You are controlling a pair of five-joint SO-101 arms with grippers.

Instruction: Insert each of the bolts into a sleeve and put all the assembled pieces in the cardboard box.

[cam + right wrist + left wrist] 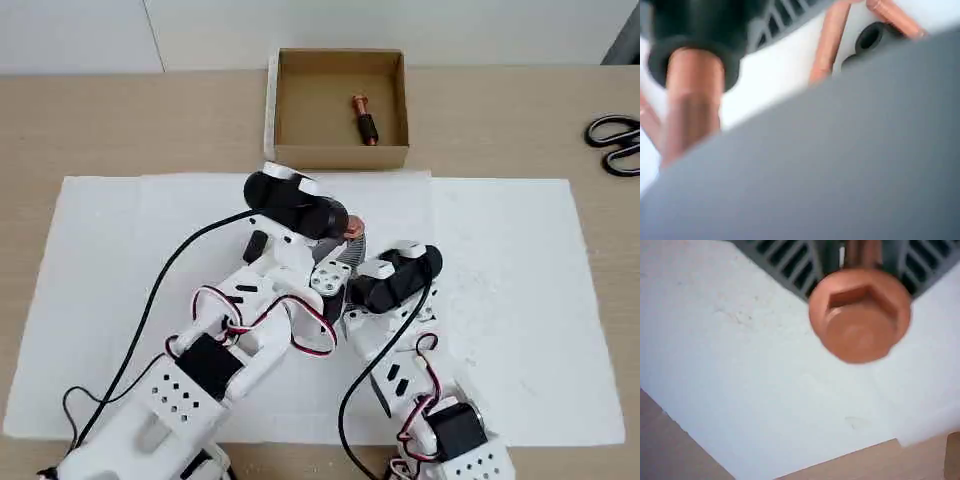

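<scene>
Worktop [90,120] of pale wood carries a white sheet [520,300], and both arms meet over the sheet's middle, just in front of the cardboard box [290,110]. Scissors [615,142] lie at the worktop's far right edge. Inside the box, one assembled piece [364,118] lies right of the middle. The left gripper [860,250] has its fingers pinching the shaft of a copper bolt [860,315], whose head faces its camera. The right gripper [715,20] has its fingers closed on a black sleeve [695,55], with a copper shaft protruding from it. Two loose bolts [830,40] and a loose sleeve [870,37] lie on the sheet beyond.
</scene>
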